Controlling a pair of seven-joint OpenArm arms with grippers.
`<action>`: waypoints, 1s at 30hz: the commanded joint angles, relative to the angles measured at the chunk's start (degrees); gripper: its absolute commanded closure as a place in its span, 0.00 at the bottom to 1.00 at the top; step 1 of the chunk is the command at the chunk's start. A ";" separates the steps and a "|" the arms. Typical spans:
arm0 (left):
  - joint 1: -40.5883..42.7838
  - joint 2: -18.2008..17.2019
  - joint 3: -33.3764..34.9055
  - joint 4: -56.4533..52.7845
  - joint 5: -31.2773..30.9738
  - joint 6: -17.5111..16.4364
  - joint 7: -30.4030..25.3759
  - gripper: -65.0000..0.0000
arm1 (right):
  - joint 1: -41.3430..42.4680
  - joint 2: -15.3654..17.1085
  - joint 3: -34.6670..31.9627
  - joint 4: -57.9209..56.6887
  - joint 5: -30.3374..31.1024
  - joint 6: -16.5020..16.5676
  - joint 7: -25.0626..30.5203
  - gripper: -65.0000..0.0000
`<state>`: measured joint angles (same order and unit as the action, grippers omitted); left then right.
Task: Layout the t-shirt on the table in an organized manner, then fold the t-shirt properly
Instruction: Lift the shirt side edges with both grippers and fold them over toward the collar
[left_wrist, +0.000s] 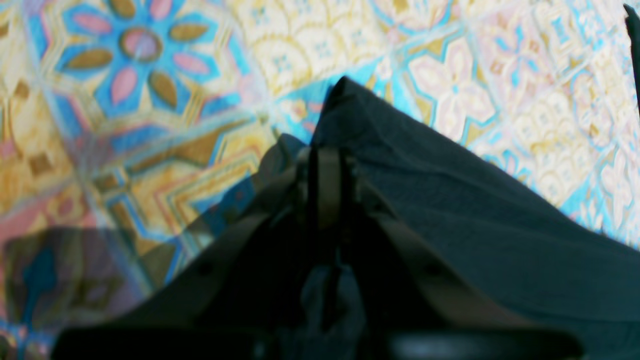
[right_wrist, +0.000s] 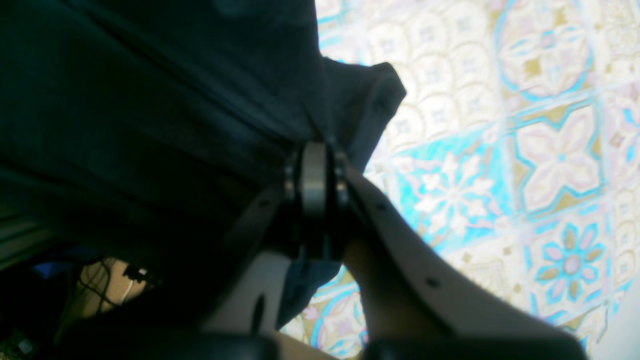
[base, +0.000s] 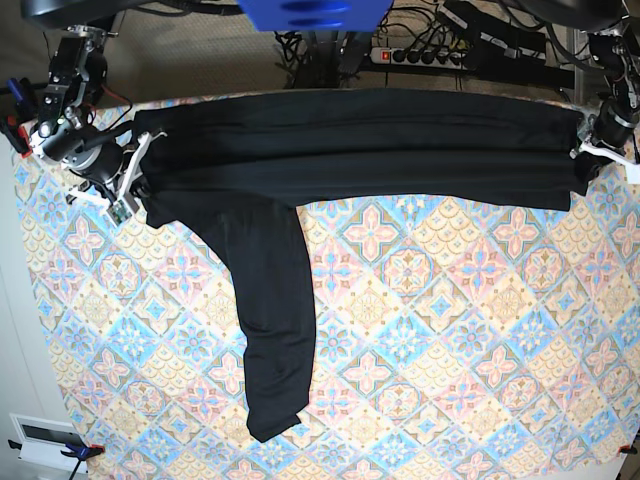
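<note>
the t-shirt (base: 360, 150) lay stretched in a long band across the far side of the table (base: 450, 330), pulled taut between the two arms, with one long sleeve trailing down toward the near edge on the scene's left; the right gripper (right_wrist: 314, 150) was clamped on a bunched corner of the cloth at the scene's left end, and the left gripper (left_wrist: 327, 155) was pinched on the opposite corner at the scene's right end; the fabric looked thin, soft and light, sagging into creases along its length, so it would likely drape and slide rather than hold any shape; being limp, it would probably fold over itself if slackened; corners, hems and shoulder seams seemed the best places to hold, where layers double up; the loose sleeve looked likely to drag and twist.
</note>
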<state>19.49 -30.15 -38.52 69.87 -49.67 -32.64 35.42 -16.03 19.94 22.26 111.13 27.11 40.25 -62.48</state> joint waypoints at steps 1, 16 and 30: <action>0.43 -1.63 -0.29 0.95 -0.48 -0.02 -1.53 1.00 | -0.19 1.29 0.29 0.82 -0.08 -0.25 0.10 1.00; 1.31 -0.22 2.00 0.95 7.25 0.34 -1.44 0.99 | -1.33 2.60 -6.22 0.47 -5.62 -0.25 -2.09 1.00; -0.01 3.21 -2.31 8.51 6.64 0.34 3.66 0.71 | -1.24 2.60 -3.05 1.44 -11.68 -0.25 -1.39 0.70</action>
<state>19.49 -25.21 -39.94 77.49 -42.22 -32.21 40.29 -17.61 21.28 18.28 111.28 15.40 40.29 -64.18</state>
